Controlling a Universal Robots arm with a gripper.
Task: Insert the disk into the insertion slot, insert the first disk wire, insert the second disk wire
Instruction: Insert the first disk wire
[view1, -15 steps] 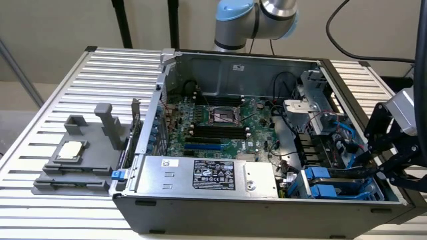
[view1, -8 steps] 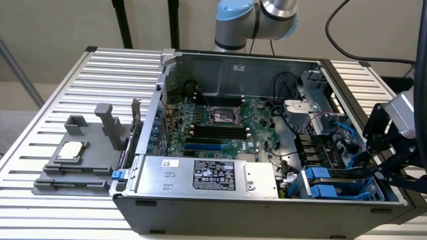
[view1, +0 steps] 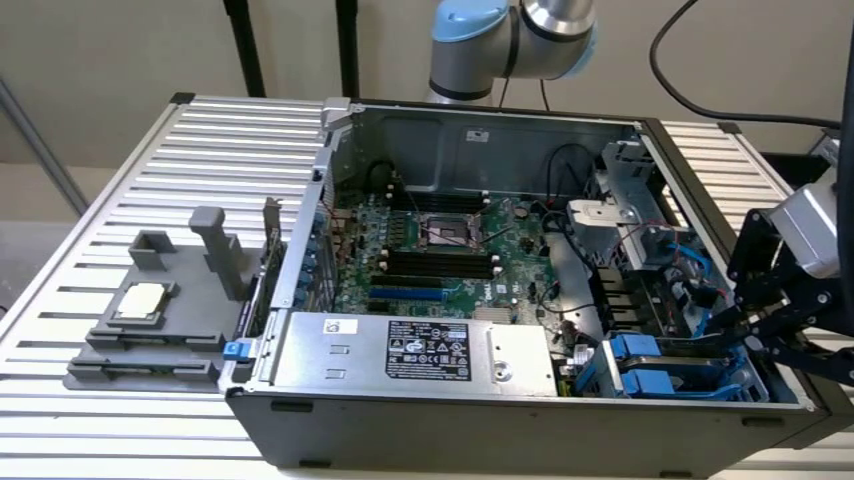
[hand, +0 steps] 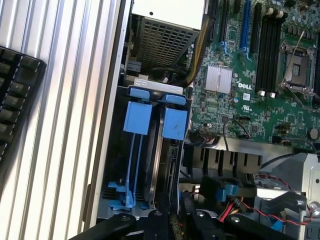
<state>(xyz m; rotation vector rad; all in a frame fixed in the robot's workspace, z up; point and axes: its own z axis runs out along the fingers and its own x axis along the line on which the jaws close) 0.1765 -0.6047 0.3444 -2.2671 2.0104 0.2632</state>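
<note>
The black linkage claw (view1: 742, 335) (hand: 170, 215) hangs at about four o'clock of the open dark-grey computer case (view1: 534, 440), right at the case's corner. From here I cannot tell whether it is gripping or loose. Just under it stands the grey-blue plastic drive cage with bright blue tabs, the insertion slot (view1: 654, 380). The flat silver-grey disk (hand: 159, 167) sits on edge inside it between the blue rails, its near end touching or just beside the claw. Toward nine o'clock from the cage lies a silver box with a black label (view1: 414, 350), and the green motherboard (view1: 441, 260) (hand: 250, 90) is at twelve o'clock from that box. The case rests on a ribbed metal worktop (view1: 200, 160), where a grey plastic fixture (view1: 160, 320) sits at nine o'clock.
</note>
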